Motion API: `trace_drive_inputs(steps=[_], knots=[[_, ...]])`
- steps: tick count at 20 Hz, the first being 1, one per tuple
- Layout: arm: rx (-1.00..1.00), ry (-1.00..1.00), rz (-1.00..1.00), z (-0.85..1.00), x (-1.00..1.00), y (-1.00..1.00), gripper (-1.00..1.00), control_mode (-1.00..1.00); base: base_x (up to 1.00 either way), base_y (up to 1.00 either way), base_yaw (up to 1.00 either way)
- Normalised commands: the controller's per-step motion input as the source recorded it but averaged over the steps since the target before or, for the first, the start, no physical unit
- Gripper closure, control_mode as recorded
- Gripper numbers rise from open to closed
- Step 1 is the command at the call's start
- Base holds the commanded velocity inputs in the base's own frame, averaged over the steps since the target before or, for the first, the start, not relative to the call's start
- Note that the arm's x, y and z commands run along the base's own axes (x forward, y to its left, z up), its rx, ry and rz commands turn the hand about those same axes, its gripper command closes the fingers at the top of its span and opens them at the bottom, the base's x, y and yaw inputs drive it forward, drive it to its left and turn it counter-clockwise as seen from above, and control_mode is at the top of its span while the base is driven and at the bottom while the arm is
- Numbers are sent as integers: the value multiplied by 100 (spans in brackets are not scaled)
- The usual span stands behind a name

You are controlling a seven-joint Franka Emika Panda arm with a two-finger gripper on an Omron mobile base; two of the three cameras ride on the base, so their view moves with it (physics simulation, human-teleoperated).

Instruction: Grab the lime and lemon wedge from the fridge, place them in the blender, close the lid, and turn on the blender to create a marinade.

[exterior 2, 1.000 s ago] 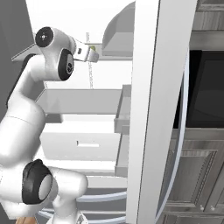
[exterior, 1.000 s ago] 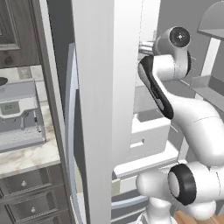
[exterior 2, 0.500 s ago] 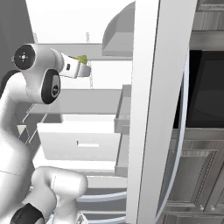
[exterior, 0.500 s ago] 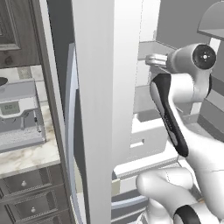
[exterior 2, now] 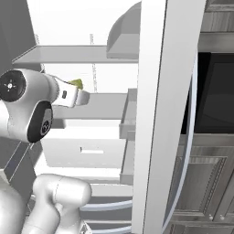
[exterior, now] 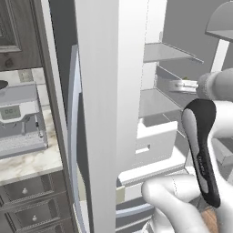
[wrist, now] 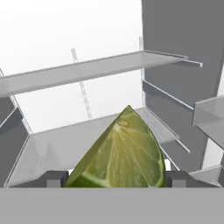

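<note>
Hand: hand [wrist: 111, 178] reaching into the fridge [exterior 2: 91, 55], jaws wide, 2 tips flanking the lemon wedge [wrist: 120, 153].
Wedge: above the fridge's middle shelf.
Handling: light, slick rind, squashy; pinch flat faces low.

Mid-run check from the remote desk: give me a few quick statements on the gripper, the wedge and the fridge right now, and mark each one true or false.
1. The lemon wedge sits between the gripper's fingertips. True.
2. The fridge door is closed. False: it stands open, with the shelves and drawers exposed.
3. The wedge's pointed tip aims up in the hand view. True.
4. The gripper is inside a fridge drawer. False: it is at shelf height, above the white drawers.
5. The wedge is a round smooth green ball. False: it is a cut wedge with visible segments.
</note>
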Motion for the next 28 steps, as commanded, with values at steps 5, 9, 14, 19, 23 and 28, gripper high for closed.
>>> trace_drive_inputs(steps=[5, 9, 14, 19, 23, 28], knots=[[-11, 22, 10, -67, -100, -1, 100, -100, 0, 0, 0], [-25, 38, 0, -71, -99, 10, 100, -100, 0, 0, 0], [-27, 29, 0, -30, -32, 16, 100, -100, 0, 0, 0], [0, 0, 0, 0, 0, 0, 100, -100, 0, 0, 0], [0, 0, 0, 0, -3, -11, 100, -100, 0, 0, 0], [0, 0, 0, 0, -4, -9, 100, 100, -26, -48, 6]])
